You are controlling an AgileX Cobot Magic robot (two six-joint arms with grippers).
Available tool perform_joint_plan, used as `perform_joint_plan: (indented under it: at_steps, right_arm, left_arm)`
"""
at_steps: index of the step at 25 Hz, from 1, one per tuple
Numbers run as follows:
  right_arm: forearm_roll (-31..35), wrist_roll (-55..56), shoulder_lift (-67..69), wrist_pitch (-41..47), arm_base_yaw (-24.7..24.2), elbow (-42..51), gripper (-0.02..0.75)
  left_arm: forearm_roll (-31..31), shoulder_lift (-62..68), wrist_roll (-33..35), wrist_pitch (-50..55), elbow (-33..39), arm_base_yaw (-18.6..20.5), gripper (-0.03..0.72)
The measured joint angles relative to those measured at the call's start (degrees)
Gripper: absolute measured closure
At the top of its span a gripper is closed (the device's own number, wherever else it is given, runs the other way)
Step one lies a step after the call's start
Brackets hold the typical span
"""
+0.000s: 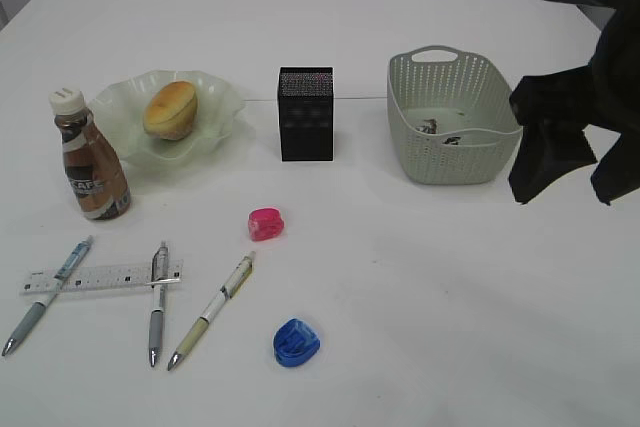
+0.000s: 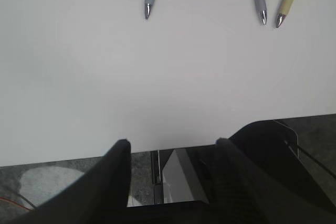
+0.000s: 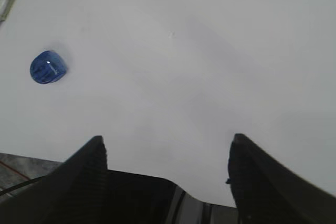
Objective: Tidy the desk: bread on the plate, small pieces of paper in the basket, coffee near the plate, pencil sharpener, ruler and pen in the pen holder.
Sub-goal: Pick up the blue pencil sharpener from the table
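bread (image 1: 170, 109) resting in the plate (image 1: 221, 107) at the far left of the desk (image 1: 420, 287). coffee (image 1: 88, 159) standing upright just in front of the plate's left edge, close to it, perhaps touching. pen holder (image 1: 306, 113) upright near the middle, between plate and basket (image 1: 452, 118). small pieces of paper (image 1: 440, 131) lying on the basket floor, only partly seen through the rim.

ruler (image 1: 101, 277) lying flat at the near left, crossed by a blue-grey pen (image 1: 47, 294) and a grey pen (image 1: 158, 302); a beige pen (image 1: 212, 309) just right of them, slanted, clear of the ruler. pink pencil sharpener (image 1: 266, 223) in front of the pen holder, blue pencil sharpener (image 1: 296, 341) nearer the front edge.

right gripper (image 3: 167, 148) spread wide with nothing between the fingers (image 3: 94, 153), hovering over bare tabletop near the front edge; blue sharpener well off to its left, a pen tip at the top left corner of the right wrist view. in the exterior view, seen only as a dark shape at the right edge beside the basket.

left gripper (image 2: 173, 148) partly spread and empty, poised at the near table edge; three pen tips ahead of it, well apart from the fingers (image 2: 122, 156). not seen in the exterior view.
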Motion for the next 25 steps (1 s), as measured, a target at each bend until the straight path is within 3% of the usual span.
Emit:
perform_joint_plan:
  at_steps: [6,15,25]
  right_arm:
    - [5.19,-2.94,0.64,-0.10,0.91,0.00,0.178]
    - [5.89,-9.81,8.72,-2.73,12.37,0.00,0.178]
    - [6.13,-15.64,20.37,-5.42,17.29,-8.26,0.178]
  left_arm:
    - [-0.12,-0.08,0.00,0.34,0.00,0.00,0.317]
    - [-0.25,-0.08,-0.08,0.37,0.00,0.00,0.317]
    - [-0.25,-0.08,-0.08,0.47,0.00,0.00,0.317]
